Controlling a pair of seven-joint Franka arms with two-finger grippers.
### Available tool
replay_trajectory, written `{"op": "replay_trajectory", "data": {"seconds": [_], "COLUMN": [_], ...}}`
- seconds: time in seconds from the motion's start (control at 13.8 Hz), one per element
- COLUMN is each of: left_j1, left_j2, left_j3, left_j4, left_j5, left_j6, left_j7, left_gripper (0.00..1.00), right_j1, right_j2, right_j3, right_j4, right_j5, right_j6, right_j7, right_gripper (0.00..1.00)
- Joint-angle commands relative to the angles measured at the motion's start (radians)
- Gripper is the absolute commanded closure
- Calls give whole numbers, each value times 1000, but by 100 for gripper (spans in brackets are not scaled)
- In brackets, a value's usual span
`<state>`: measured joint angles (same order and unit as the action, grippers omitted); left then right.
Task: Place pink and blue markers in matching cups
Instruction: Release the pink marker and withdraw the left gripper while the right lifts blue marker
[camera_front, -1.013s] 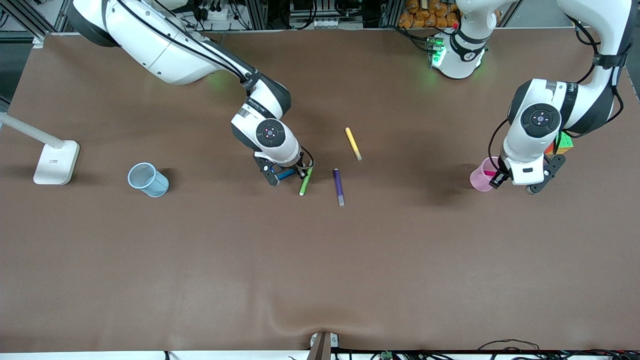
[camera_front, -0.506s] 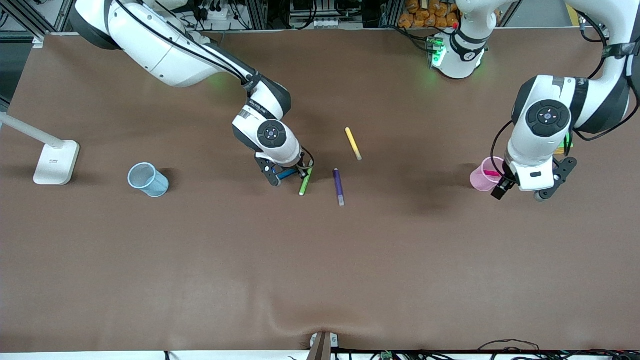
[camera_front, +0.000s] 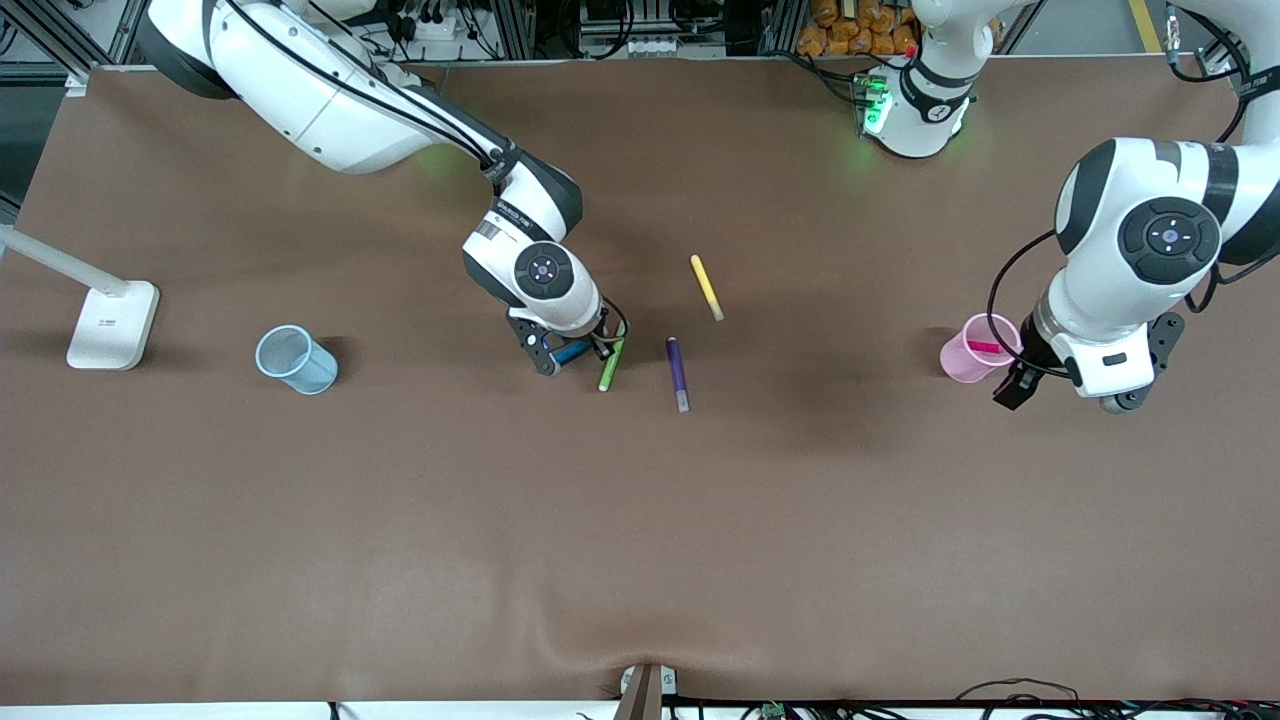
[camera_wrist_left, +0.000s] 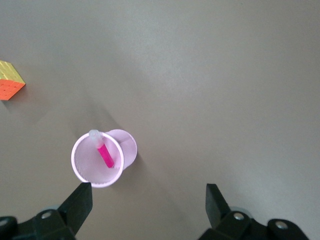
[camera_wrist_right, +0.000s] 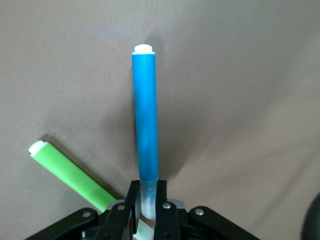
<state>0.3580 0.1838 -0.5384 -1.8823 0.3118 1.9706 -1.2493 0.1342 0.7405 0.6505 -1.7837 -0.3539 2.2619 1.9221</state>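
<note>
My right gripper (camera_front: 575, 352) is shut on the pale end of the blue marker (camera_wrist_right: 145, 125), which points away from the jaws low over the table near its middle. The blue marker (camera_front: 573, 350) shows only as a short stub under the hand. The pale blue cup (camera_front: 296, 359) stands toward the right arm's end. The pink marker (camera_wrist_left: 105, 156) leans inside the pink cup (camera_wrist_left: 127, 147), pale end up. My left gripper (camera_wrist_left: 148, 200) hangs open and empty in the air beside that cup (camera_front: 965, 362), toward the left arm's end.
A lime green pen (camera_front: 611, 363) lies right beside the right gripper, also in the right wrist view (camera_wrist_right: 75, 175). A dark purple pen (camera_front: 678, 372) and a yellow pen (camera_front: 706, 286) lie nearby. A white lamp base (camera_front: 112, 325) stands near the blue cup. A coloured cube (camera_wrist_left: 10, 86) sits near the pink cup.
My left gripper opened wide and drew up and away from the pink cup, with the pink marker staying inside. My right gripper closed on the blue marker and stayed nearly in place.
</note>
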Motion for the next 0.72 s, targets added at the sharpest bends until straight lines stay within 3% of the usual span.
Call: {"op": "replay_trajectory", "data": {"seconds": [0.0, 0.29, 0.65], "left_j1": [-2, -1, 13], "left_j2": [16, 14, -6], "left_j3": [-29, -58, -58], "left_j4": [90, 178, 325], "left_j5": [-16, -56, -128], "left_j6": [-90, -179, -384], "left_j7": [-10, 62, 382], "left_gripper": [0, 0, 0], "right_j1": [-33, -64, -94], "right_j2": [-9, -35, -52], "right_j3": [43, 70, 55], "right_j4": [72, 105, 271], "right_j5": [-5, 35, 206], "right_j6": [-145, -211, -505], "right_j7": [18, 11, -196], "right_gripper": [100, 100, 100]}}
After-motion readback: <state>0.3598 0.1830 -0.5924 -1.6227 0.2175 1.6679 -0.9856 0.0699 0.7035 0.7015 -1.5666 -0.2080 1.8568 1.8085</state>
